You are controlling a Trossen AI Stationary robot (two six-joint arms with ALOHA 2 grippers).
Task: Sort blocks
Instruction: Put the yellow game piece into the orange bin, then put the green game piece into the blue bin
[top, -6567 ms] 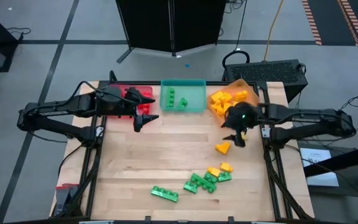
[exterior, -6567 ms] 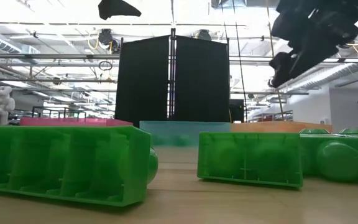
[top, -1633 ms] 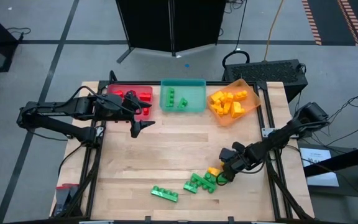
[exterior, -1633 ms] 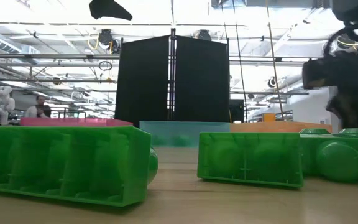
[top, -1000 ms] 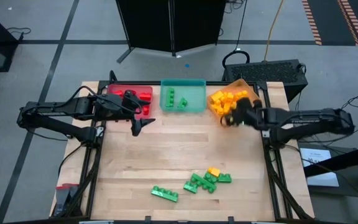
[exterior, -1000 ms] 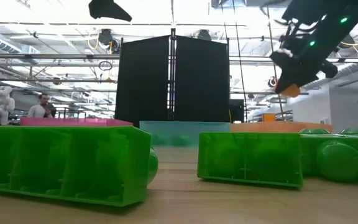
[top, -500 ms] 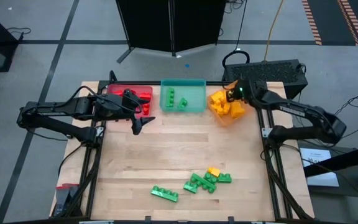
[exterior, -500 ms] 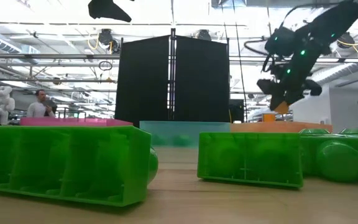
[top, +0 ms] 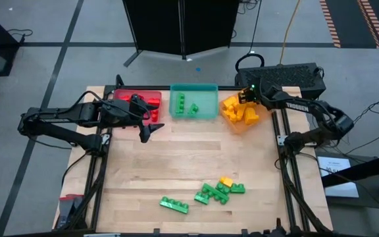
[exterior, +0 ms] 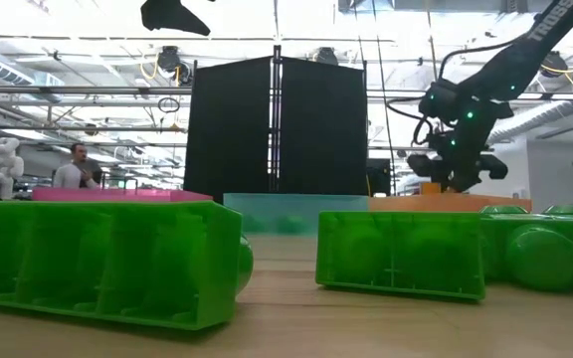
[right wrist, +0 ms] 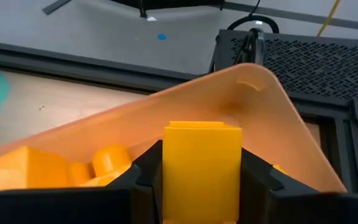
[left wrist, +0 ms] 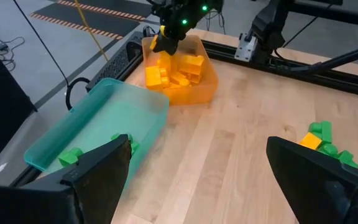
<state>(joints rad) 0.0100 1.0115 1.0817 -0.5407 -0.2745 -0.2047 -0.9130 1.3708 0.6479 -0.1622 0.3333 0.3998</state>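
Note:
My right gripper (top: 243, 100) is over the orange tray (top: 258, 89) at the far right, shut on a yellow block (right wrist: 202, 163). Several yellow blocks (top: 237, 112) lie in that tray. My left gripper (top: 151, 130) hangs open and holds nothing, in front of the red tray (top: 127, 96). The teal tray (top: 206, 87) between them holds green blocks (top: 184, 105). Near the table's front edge lies a cluster of green blocks with one yellow block (top: 226, 180) on the wood, and a single green block (top: 174, 205) beside it. My right gripper pinches the yellow block by two opposite sides (right wrist: 169, 168) between its two fingers (right wrist: 143, 177). The fingers slant down toward the table's far edge. The block is lifted, over the inside of the orange tray (right wrist: 253, 78) and above the pile there.
A black grated box (top: 288, 76) stands just behind the orange tray. In the low view, big green blocks (exterior: 401, 254) fill the foreground. A person (exterior: 76, 169) is in the room far behind the table. Bare wood (top: 189, 151) spans the table's middle.
My right gripper, open at first and now shut on the yellow block, has swung from the orange tray's near edge toward the far edge and sunk lower over the tray. My left gripper has kept still.

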